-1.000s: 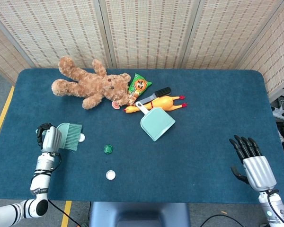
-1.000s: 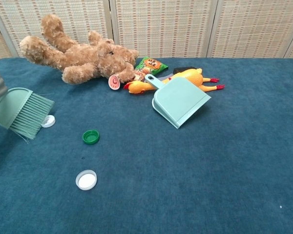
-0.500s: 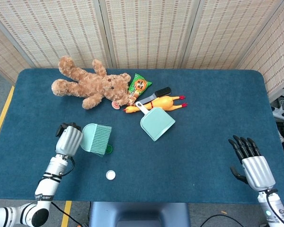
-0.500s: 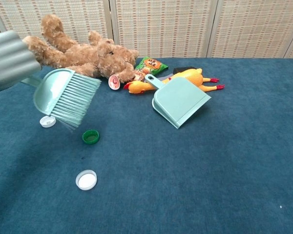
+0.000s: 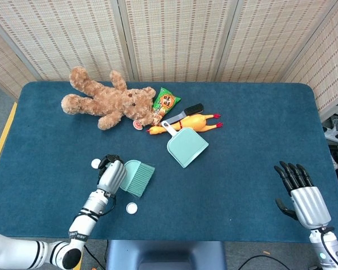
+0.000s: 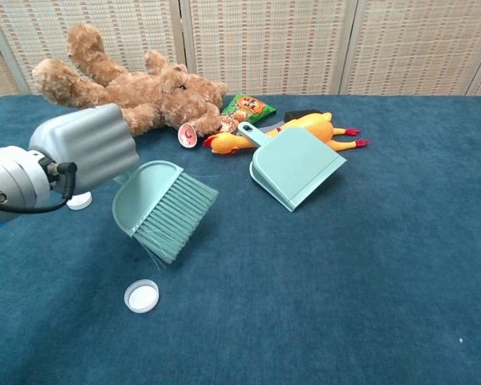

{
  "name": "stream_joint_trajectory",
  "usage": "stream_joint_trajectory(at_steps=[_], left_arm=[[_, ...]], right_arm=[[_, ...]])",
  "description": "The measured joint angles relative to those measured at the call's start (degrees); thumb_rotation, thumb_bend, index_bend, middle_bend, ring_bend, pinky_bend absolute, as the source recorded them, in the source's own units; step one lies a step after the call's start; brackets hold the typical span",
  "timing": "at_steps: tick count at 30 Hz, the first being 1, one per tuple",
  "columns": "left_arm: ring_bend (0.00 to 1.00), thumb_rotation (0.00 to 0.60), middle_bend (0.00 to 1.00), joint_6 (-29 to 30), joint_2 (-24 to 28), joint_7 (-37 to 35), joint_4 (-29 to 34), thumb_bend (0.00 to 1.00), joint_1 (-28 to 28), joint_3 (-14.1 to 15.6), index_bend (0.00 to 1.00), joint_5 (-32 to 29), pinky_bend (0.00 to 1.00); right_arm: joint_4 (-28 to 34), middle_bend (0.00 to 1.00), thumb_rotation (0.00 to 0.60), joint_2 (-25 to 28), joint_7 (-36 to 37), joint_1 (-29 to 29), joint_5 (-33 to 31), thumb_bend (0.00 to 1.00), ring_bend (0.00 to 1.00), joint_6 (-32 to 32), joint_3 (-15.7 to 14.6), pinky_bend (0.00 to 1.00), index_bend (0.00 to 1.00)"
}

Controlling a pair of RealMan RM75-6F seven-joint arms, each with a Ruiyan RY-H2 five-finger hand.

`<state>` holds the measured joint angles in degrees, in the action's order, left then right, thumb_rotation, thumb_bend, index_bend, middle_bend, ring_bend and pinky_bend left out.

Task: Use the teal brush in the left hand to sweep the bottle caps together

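Note:
My left hand (image 5: 111,175) (image 6: 84,147) grips the handle of the teal brush (image 5: 137,176) (image 6: 164,208), whose bristles point down and to the right. One white cap (image 5: 132,208) (image 6: 141,296) lies just in front of the bristles. A second white cap (image 5: 96,163) (image 6: 78,200) sits behind my left hand, partly covered in the chest view. The green cap is hidden, and the brush stands where it lay. My right hand (image 5: 300,191) hovers open at the front right, far from the caps.
A teal dustpan (image 5: 186,145) (image 6: 295,165) lies mid-table, handle toward a rubber chicken (image 5: 191,122) (image 6: 305,128). A teddy bear (image 5: 108,100) (image 6: 124,88), a green snack packet (image 5: 167,102) (image 6: 249,107) and a black-handled tool (image 5: 187,111) lie at the back.
My left hand has carried the brush rightward and toward the front edge, from beside the far-left white cap to over the green cap, which is now covered. The right hand has barely moved.

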<state>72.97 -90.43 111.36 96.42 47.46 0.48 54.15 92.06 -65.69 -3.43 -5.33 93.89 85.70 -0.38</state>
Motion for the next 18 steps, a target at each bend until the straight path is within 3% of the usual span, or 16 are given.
stream_joint_trajectory(at_steps=[18], left_arm=[[0.75, 0.600, 1.00, 0.92, -3.54, 5.81, -10.64, 0.55, 2.34, 4.45, 0.88, -4.77, 0.81]], right_arm=[[0.34, 0.00, 0.600, 0.38, 0.17, 0.21, 0.11, 0.23, 0.00, 0.10, -0.02, 0.00, 0.00]])
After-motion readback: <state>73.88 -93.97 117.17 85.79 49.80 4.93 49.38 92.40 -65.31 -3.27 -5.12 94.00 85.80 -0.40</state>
